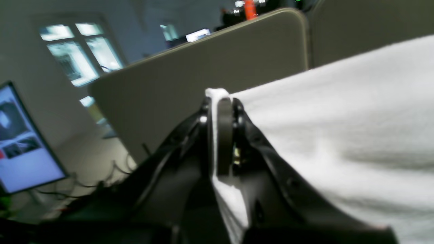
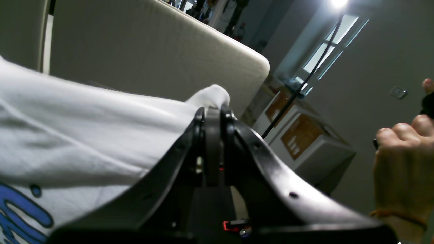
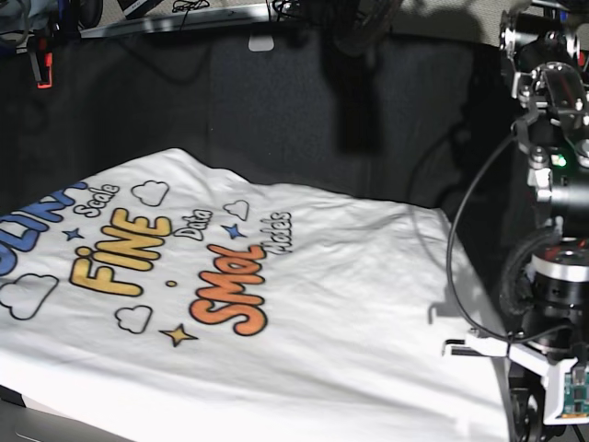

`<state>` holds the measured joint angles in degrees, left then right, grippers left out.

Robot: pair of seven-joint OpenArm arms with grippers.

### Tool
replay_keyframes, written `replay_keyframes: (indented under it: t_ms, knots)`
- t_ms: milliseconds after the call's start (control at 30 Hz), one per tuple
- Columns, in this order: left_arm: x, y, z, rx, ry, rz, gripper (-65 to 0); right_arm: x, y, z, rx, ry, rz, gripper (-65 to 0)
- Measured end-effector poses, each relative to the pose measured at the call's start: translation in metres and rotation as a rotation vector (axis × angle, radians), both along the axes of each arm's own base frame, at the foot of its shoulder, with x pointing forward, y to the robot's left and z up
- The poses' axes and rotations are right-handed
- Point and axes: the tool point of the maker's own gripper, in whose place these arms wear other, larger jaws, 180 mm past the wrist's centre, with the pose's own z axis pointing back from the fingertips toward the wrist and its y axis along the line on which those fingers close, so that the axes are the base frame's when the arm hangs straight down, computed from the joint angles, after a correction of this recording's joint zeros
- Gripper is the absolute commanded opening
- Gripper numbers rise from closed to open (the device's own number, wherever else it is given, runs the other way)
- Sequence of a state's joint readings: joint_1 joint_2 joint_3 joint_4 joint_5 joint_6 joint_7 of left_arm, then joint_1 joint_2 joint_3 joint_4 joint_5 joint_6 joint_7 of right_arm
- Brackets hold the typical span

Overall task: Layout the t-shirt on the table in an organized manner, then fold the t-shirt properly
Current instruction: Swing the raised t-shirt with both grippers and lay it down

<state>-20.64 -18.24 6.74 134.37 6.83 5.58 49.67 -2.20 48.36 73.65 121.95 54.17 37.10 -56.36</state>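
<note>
The white t-shirt [image 3: 322, 304] is stretched out, print side up, over the black-clothed table [image 3: 276, 110]. Its blue, yellow and orange letters, clouds and stars show at the left. In the left wrist view my left gripper [image 1: 220, 101] is shut on a white edge of the t-shirt [image 1: 339, 118], held up off the table. In the right wrist view my right gripper [image 2: 213, 112] is shut on another white edge of the t-shirt [image 2: 84, 135], with blue print at the lower left. In the base view only the left arm [image 3: 552, 276] shows, and both grippers' tips are hidden.
A beige partition panel [image 1: 203, 74] stands behind the shirt and also shows in the right wrist view [image 2: 135, 51]. A lit monitor [image 1: 20, 142] is at the left. A person's hand [image 2: 400, 162] is at the right. An orange clamp [image 3: 41, 64] sits on the far table edge.
</note>
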Motion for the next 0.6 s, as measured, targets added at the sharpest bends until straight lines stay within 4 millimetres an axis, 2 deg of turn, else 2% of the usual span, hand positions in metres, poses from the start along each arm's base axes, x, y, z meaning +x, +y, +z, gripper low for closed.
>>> replay_keyframes:
  t_ms: [100,267,400,600]
  knots:
    - [0.000,-0.001,0.015,-0.003,-0.042,-0.009,-65.0,0.000,0.003,0.011,-0.038,-0.012,0.004,-65.0]
    - [-0.001,-0.002,0.037,-0.003,-0.108,-0.013,-65.0,0.000,-0.006,0.024,-0.073,-0.022,-0.031,-65.0]
    - [-0.004,-0.006,0.058,-0.009,-0.175,-0.037,-65.0,0.002,-0.022,0.031,-0.042,-0.016,-0.044,-65.0]
    - [-0.009,-0.023,0.080,-0.010,-0.231,-0.142,-65.0,0.005,-0.051,0.043,-0.002,0.005,-0.076,-65.0]
